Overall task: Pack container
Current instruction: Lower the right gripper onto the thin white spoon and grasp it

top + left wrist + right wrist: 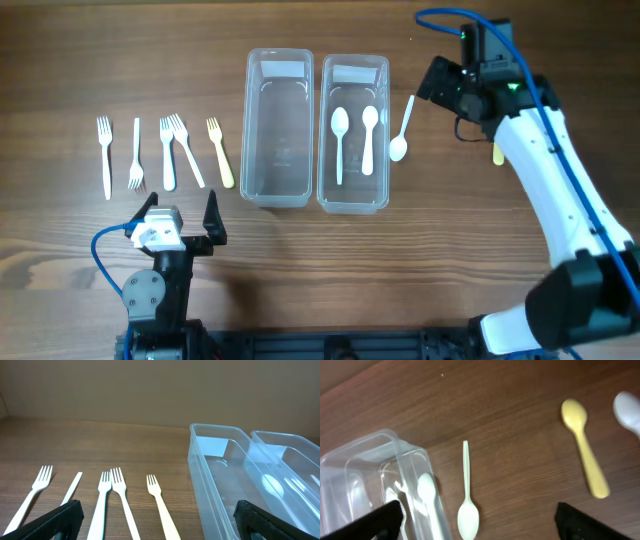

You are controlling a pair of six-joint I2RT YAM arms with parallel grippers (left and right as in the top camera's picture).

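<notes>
Two clear plastic containers stand side by side. The left container is empty. The right container holds two white spoons. A third white spoon lies on the table just right of it. My right gripper is open and empty above that spoon, which shows between its fingers. A yellow spoon and another white spoon lie further right. Several forks lie in a row at the left. My left gripper is open and empty near the front edge, in front of the forks.
The rightmost fork is pale yellow and lies close to the left container's wall. The right arm covers most of the yellow spoon in the overhead view. Bare wood lies in front of the containers.
</notes>
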